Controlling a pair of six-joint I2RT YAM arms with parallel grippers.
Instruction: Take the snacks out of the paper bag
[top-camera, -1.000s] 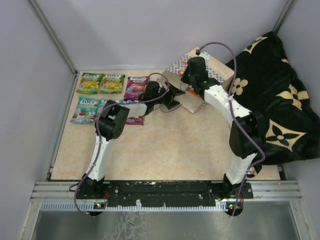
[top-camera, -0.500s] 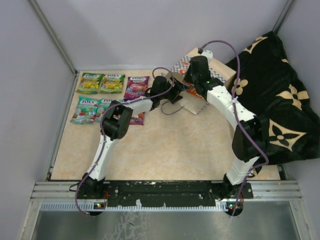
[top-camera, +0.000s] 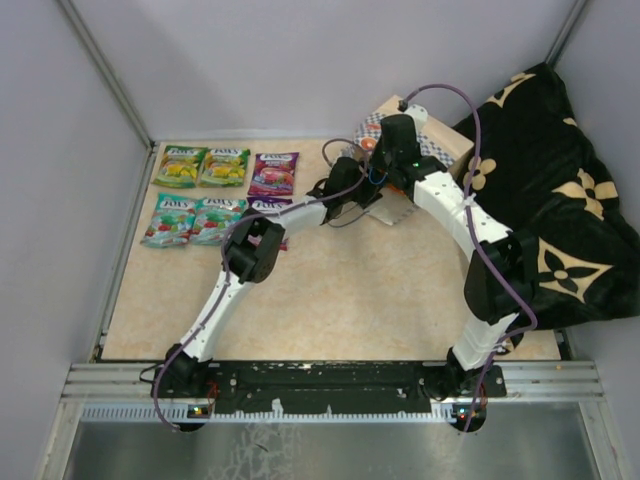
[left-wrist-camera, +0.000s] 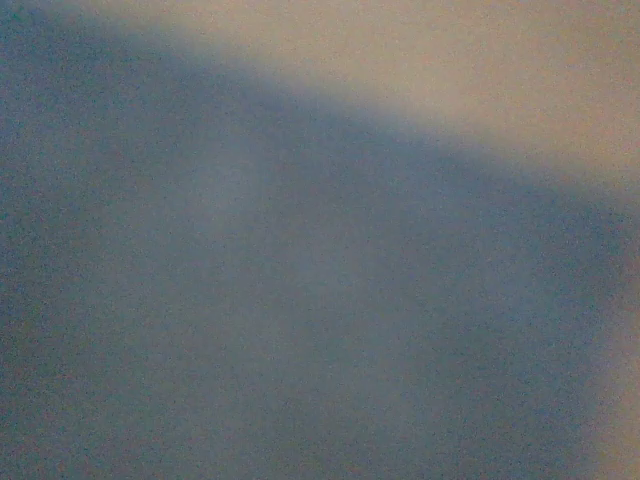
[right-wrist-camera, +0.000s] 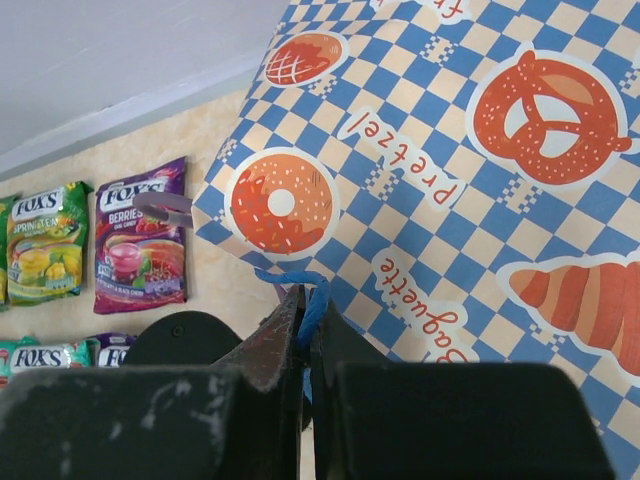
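The paper bag (top-camera: 448, 148) lies at the back right with its checkered side (right-wrist-camera: 450, 150) facing my right wrist camera. My right gripper (right-wrist-camera: 307, 312) is shut on the bag's blue cord handle (right-wrist-camera: 318, 292) and holds it up at the bag's mouth. My left gripper (top-camera: 366, 190) reaches into that mouth, under the right arm. Its jaws are hidden, and the left wrist view is only a dark blur. Several snacks lie in two rows at the back left: green-yellow (top-camera: 181, 167), purple (top-camera: 273, 174) and teal (top-camera: 170, 220). No snack shows in either gripper.
A black cloth with tan flowers (top-camera: 560, 220) is heaped along the right side, behind the bag. Grey walls close in the table at the back and on the left. The left arm's elbow (top-camera: 255, 250) stands next to the near row of pouches.
My left arm has stretched right, and its gripper has gone from in front of the bag into the bag's mouth. My right gripper has shifted slightly right with the handle.
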